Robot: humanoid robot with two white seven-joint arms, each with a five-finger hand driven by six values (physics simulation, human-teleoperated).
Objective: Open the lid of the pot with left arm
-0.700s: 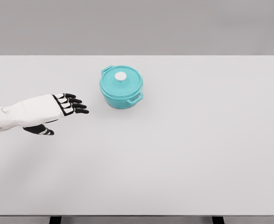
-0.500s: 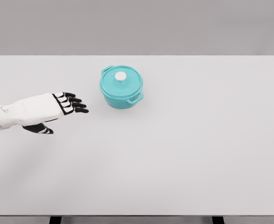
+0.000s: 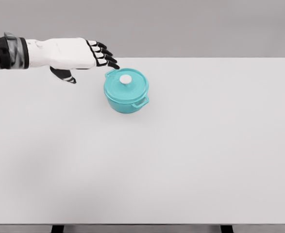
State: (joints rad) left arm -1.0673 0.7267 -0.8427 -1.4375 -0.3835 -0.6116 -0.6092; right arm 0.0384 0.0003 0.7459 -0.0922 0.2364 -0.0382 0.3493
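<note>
A teal pot [image 3: 126, 91] with two side handles stands on the white table [image 3: 181, 155], a little left of the middle toward the back. Its teal lid [image 3: 125, 83] sits closed on it, with a small white knob [image 3: 125, 78] on top. My left hand [image 3: 91, 60] comes in from the upper left, raised above the table. Its black-tipped fingers [image 3: 108, 57] are stretched out and end just above the pot's far handle. The thumb hangs below the palm. The hand holds nothing.
Grey wall lies behind the table's far edge. Two dark table legs show at the bottom edge. The right arm is out of view.
My left hand has risen from low at the left of the table and moved up and to the right, ending close to the pot's upper left side. The pot has not moved.
</note>
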